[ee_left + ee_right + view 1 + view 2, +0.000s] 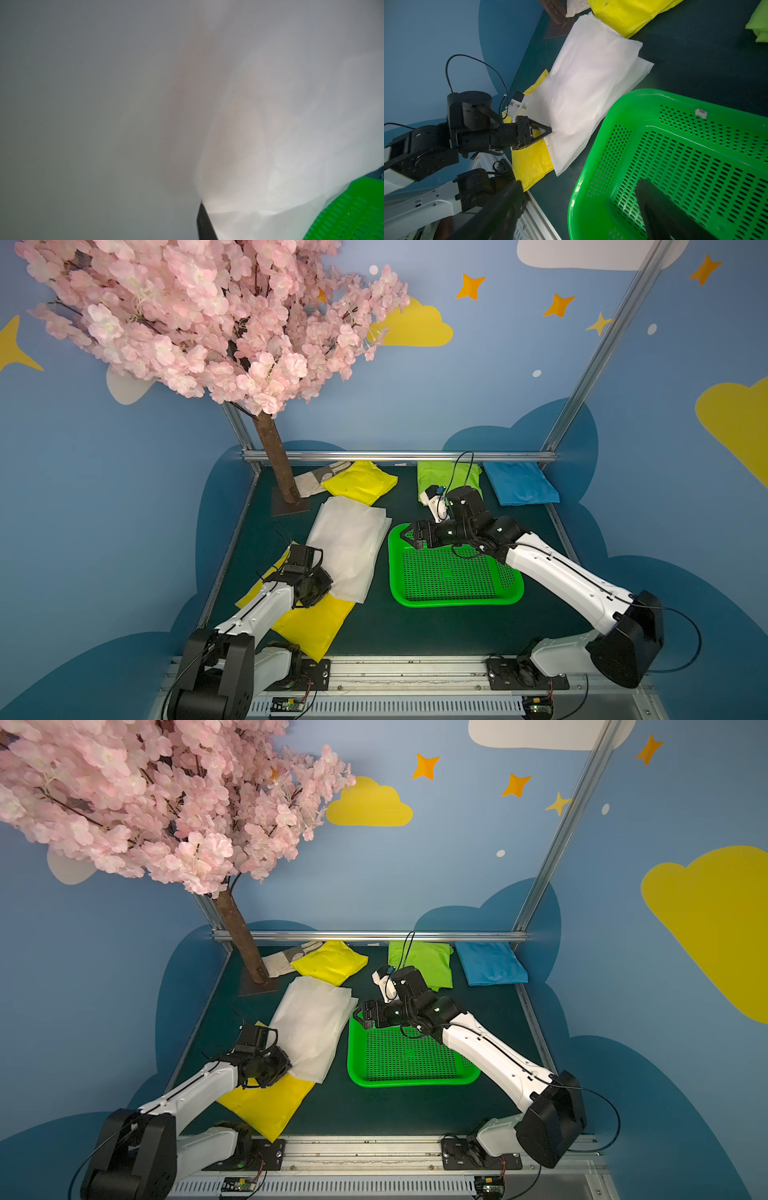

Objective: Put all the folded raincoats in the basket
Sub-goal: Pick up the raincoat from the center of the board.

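**Left gripper pinches the white raincoat; right gripper hangs open over the basket**

The left gripper (548, 133) is squeezed tight on the near edge of the white raincoat (349, 543). The folded coat stretches away in front of its fingertips. It lies flat on the dark table (415, 626), not in the basket. A yellow raincoat (311, 626) lies under this gripper and under the white coat.

The right gripper (409, 537) has its fingers spread wide and holds nothing. It hangs over one corner of the green basket (457, 600), the corner closest to the white coat. One of its fingers (664, 207) is over the basket's holed bottom and the other is outside the rim. The basket sits on the table just beside the coat's long edge.

The right wrist view shows a small white tag (700, 113) on an inner wall of the basket.

That view also shows the pinch clearly. In both top views the left arm's own wrist hides the fingertips. The left wrist view is almost all blurry white cloth, with one dark finger (204, 222) and a bit of the basket. Only the top views show a blue raincoat (519, 483), far beyond the right gripper.
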You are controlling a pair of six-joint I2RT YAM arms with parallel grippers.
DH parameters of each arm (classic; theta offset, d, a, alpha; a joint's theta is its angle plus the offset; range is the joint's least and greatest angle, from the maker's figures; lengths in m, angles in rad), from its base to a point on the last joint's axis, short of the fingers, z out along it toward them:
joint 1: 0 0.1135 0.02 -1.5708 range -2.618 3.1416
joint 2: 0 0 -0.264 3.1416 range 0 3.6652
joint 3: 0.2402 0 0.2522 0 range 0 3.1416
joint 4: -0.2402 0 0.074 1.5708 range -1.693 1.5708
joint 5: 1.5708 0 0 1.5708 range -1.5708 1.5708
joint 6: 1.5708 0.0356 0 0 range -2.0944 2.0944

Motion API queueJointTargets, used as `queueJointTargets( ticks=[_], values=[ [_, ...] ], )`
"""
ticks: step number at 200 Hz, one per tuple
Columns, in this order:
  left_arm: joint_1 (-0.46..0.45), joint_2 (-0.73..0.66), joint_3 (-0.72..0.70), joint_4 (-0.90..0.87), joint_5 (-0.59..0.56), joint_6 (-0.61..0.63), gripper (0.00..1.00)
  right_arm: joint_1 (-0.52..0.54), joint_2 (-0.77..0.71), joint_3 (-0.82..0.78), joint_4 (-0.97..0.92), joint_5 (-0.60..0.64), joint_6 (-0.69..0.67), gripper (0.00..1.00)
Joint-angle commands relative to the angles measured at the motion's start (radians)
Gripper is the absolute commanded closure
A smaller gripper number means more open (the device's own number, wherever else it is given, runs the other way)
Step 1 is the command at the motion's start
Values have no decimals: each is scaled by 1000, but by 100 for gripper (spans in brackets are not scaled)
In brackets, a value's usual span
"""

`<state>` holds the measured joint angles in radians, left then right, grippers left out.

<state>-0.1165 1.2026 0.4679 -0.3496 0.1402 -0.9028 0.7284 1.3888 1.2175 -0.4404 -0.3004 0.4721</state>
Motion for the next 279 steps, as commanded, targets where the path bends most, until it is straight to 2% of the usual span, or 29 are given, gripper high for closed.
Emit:
queueJointTargets(
  ticks=[1, 30, 68, 92, 122, 140, 150, 176, 188, 237, 255, 279],
  values=[
    [10, 88, 24, 23, -33, 50, 85, 2, -29, -4, -27, -5, -3, 10],
    [30, 206, 120, 36, -40, 115, 85, 1, -41, -21, -35, 3, -2, 10],
    [90, 332, 227, 40, 35, 192, 89, 1, -43, -30, -56, 7, -12, 10],
    [130, 322, 245, 24, 71, 194, 89, 0, -35, -31, -56, 10, -26, 10],
    [136, 237, 266, -55, 115, 175, 87, -6, 37, 28, -33, 7, -79, 10],
    [138, 177, 275, -134, 99, 170, 88, -23, 136, 138, -70, -20, -111, 9],
    [142, 145, 272, -177, 45, 168, 91, -35, 212, 214, -103, -45, -128, 9],
    [185, 92, 255, -265, -19, 169, 95, -61, 450, 477, -215, -132, -152, 13],
    [217, 84, 255, -285, -34, 174, 96, -66, 566, 625, -288, -143, -155, 16],
    [346, 125, 301, -330, -112, 171, 96, -54, 967, 1132, -488, -175, -232, 16],
    [376, 155, 310, -316, -110, 173, 97, -44, 1048, 1222, -493, -179, -260, 16],
    [383, 174, 298, -284, -85, 179, 98, -44, 1100, 1253, -447, -186, -242, 16]
  ],
)
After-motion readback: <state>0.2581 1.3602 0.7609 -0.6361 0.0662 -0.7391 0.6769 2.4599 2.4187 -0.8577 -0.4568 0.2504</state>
